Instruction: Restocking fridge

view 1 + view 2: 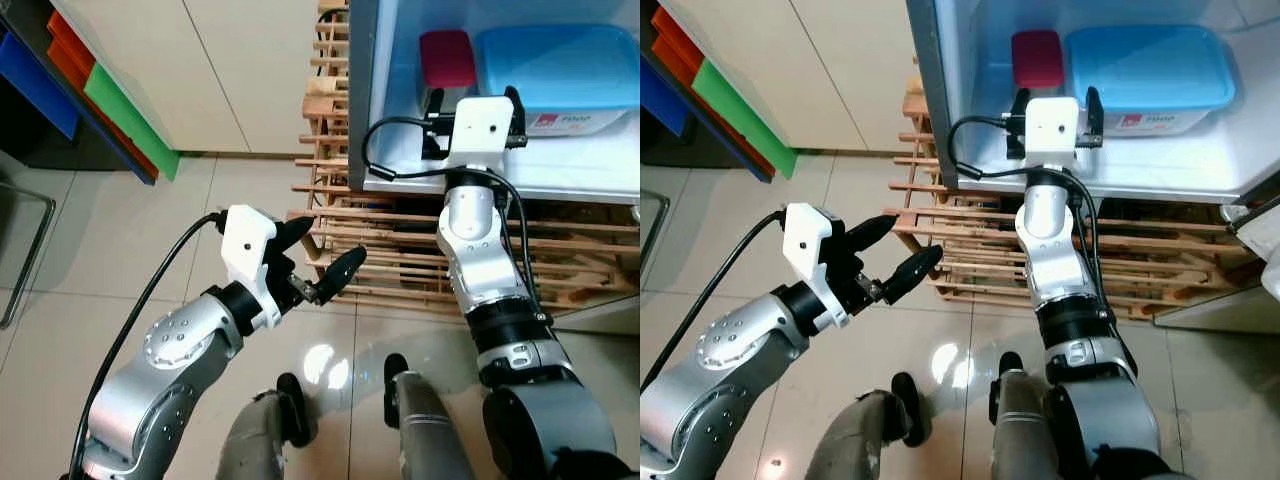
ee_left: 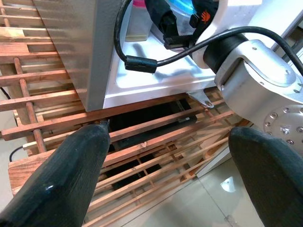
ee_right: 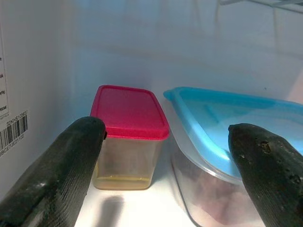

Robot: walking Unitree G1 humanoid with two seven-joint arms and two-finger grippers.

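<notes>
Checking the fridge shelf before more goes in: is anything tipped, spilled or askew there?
Nothing stands out. The red-lidded container stands upright, lid on, beside the blue-lidded container; no spill shows on the fridge shelf.

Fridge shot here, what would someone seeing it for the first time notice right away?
First, the right gripper reaching open into the lit fridge, facing a red-lidded container beside a larger blue-lidded container on the white shelf. Next, the left gripper held open outside, over the tiled floor before the wooden slatted pallet under the fridge.
</notes>
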